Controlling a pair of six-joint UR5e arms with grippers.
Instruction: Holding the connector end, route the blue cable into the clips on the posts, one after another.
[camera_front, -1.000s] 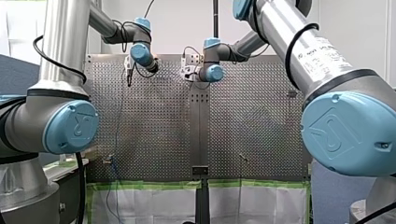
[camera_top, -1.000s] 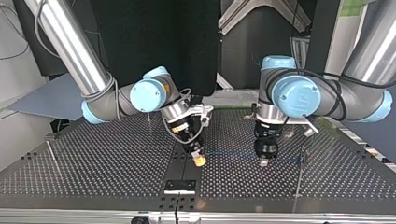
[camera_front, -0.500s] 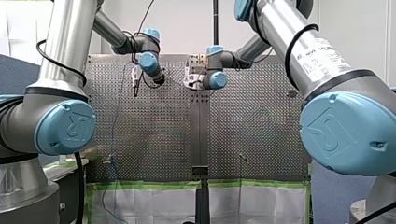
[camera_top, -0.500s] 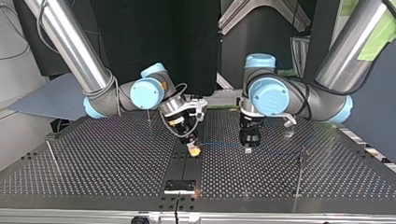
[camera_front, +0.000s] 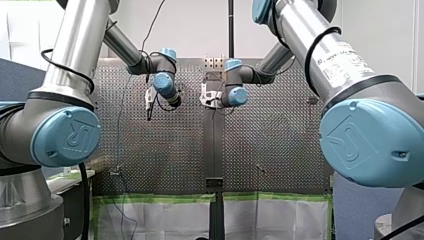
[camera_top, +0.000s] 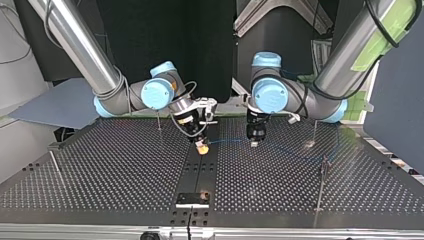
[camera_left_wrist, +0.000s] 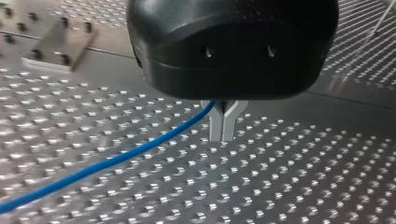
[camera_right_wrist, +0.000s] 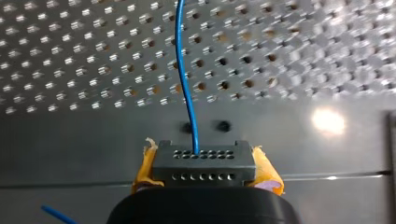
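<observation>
In the right wrist view my right gripper (camera_right_wrist: 204, 164) is shut on a dark grey connector block (camera_right_wrist: 204, 158), squeezed between yellow pads (camera_right_wrist: 264, 171). The blue cable (camera_right_wrist: 185, 79) leaves the block and runs ahead over the perforated table. My left gripper (camera_left_wrist: 223, 126) has its metal fingers shut on the blue cable (camera_left_wrist: 107, 163), which trails off to one side. In the top view my right gripper (camera_top: 201, 148) and my left gripper (camera_top: 255, 142) hang side by side just above the table, a short stretch of cable (camera_top: 227, 142) between them.
Thin clip posts stand on the table: one (camera_top: 159, 122) behind my right arm, one (camera_top: 54, 161) at the top view's far left, two (camera_top: 322, 171) (camera_top: 315, 131) at its right. A black bracket (camera_top: 193, 200) sits at the near edge. In the front view, cable (camera_front: 119, 130) hangs near a post (camera_front: 116, 171).
Both grippers have moved away from the top view's camera, toward the arms' bases, keeping their grips. My left gripper also shifted toward that view's left, closing the gap to my right one.
</observation>
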